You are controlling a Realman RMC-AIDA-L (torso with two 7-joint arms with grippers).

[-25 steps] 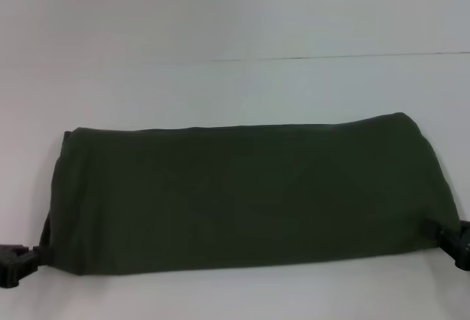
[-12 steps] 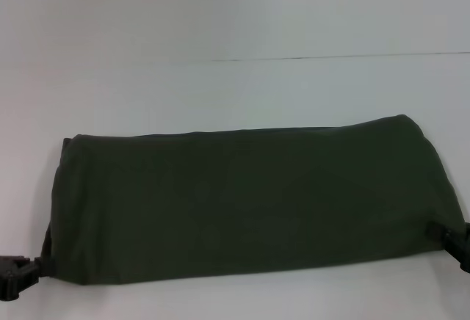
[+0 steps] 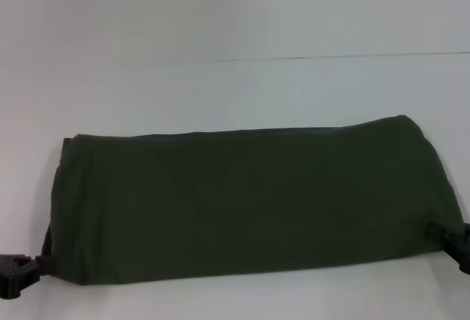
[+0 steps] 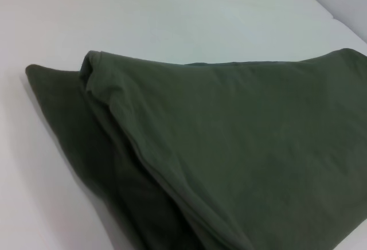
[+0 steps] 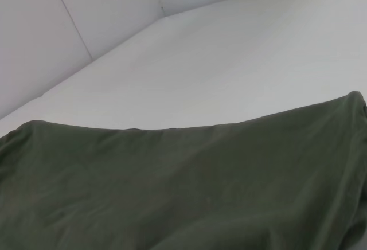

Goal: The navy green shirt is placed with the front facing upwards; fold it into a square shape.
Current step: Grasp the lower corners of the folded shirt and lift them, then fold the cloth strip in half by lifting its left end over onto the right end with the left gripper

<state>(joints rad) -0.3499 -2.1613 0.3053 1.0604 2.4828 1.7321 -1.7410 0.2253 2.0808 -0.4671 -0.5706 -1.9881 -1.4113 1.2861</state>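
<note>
Shirt folded into a wide band on the white surface (image 3: 235,26)

Head view: shirt (image 3: 250,202) lies flat, left claw (image 3: 22,272) and right claw (image 3: 454,241) at its near corners (grip: cannot tell). Left wrist: layered folds (image 4: 229,147). Right wrist: plain green cloth (image 5: 172,187)

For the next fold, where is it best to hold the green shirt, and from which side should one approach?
Probably the two near corners of the green shirt, approached from its short ends: it lies as a long band, and the left gripper and right gripper already sit there.
</note>
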